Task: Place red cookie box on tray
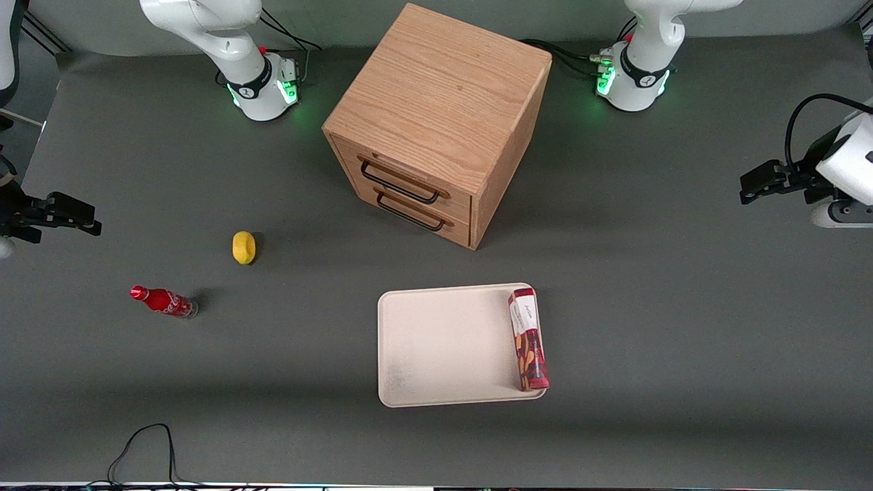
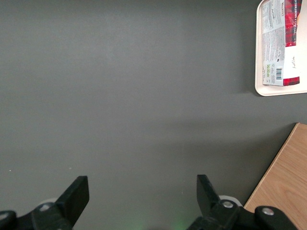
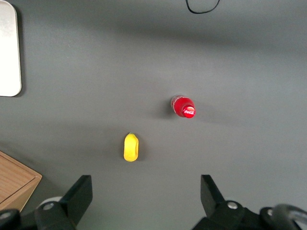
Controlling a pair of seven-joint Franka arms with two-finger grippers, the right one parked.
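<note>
Tray (image 1: 436, 341): holds red cookie box (image 1: 528, 339) along one edge.
Gripper (image 2: 142, 194): empty, fingers apart — high over bare table (image 2: 134, 96).

L arm: raised, pulled to its table end | tool (image 2: 139, 194): fingers (image 2: 76, 194) spread wide (holding nothing)

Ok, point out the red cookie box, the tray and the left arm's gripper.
red cookie box (image 1: 529, 339): front view, middle of its top face.
tray (image 1: 436, 341): front view, bare floor beside the box.
gripper (image 2: 143, 194): left wrist view, midway between its open fingertips, over bare table away from the tray.
</note>
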